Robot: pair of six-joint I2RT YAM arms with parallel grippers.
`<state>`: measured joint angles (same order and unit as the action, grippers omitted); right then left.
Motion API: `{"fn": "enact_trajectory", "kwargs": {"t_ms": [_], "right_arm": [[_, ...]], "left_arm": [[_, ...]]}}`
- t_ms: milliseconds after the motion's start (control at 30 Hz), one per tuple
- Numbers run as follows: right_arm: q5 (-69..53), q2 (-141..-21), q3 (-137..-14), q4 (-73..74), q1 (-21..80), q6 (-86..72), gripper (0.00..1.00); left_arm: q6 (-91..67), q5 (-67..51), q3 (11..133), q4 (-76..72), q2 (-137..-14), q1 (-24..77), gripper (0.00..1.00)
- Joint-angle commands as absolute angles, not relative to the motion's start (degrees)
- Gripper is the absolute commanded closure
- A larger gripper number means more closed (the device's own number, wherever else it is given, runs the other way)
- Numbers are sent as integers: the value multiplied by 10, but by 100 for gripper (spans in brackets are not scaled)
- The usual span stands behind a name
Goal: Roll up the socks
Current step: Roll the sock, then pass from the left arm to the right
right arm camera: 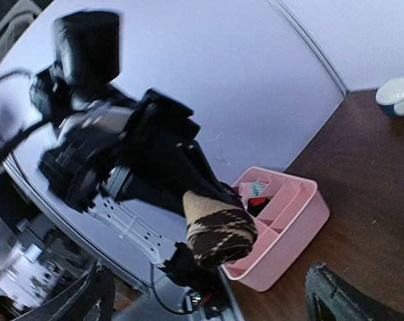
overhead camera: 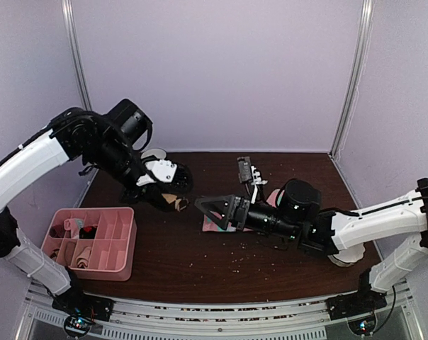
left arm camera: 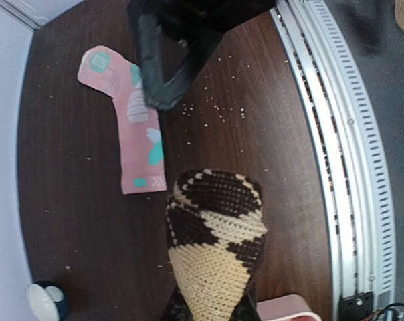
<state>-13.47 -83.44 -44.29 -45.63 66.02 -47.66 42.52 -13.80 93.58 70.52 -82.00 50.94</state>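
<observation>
Nearest the left wrist lens: argyle sock (left arm camera: 215, 247), rolled into a stubby bundle, pinched in the left jaws, clamped almost shut around it, above the surface (overhead camera: 171, 265). Right of it, flat on the wood, pink sock (left arm camera: 138, 127), long axis running left-near to right-far, directly beneath the right arm (overhead camera: 370, 219). Over its left end, right jaws spread fully, empty; probably taking the argyle sock next. At near left, pink tray (overhead camera: 118, 244). Scattered crumbs (left arm camera: 222, 114); lilac walls (overhead camera: 221, 71) behind.
</observation>
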Motion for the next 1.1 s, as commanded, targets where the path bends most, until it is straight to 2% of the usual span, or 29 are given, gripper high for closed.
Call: {"fn": "enact_trajectory", "kwargs": {"t_ms": [0, 200, 467, 700, 900, 1067], "right_arm": [[-9, -797, -449, -278, 717, -174, 0], [-32, -809, -493, -268, 735, -94, 0], [-65, -858, -516, -327, 732, -94, 16], [-147, -897, -536, -400, 723, -174, 21], [-184, -929, -551, -440, 709, -238, 38], [-204, -943, -555, -458, 699, -268, 62]], "left_arm": [[369, -345, 1010, 852, -911, 447, 100], [375, -420, 1033, 891, -947, 436, 100], [402, -445, 1024, 915, -951, 436, 100], [403, -435, 1013, 899, -946, 436, 100], [399, -422, 1007, 887, -940, 436, 100], [407, -414, 996, 882, -928, 436, 100]]}}
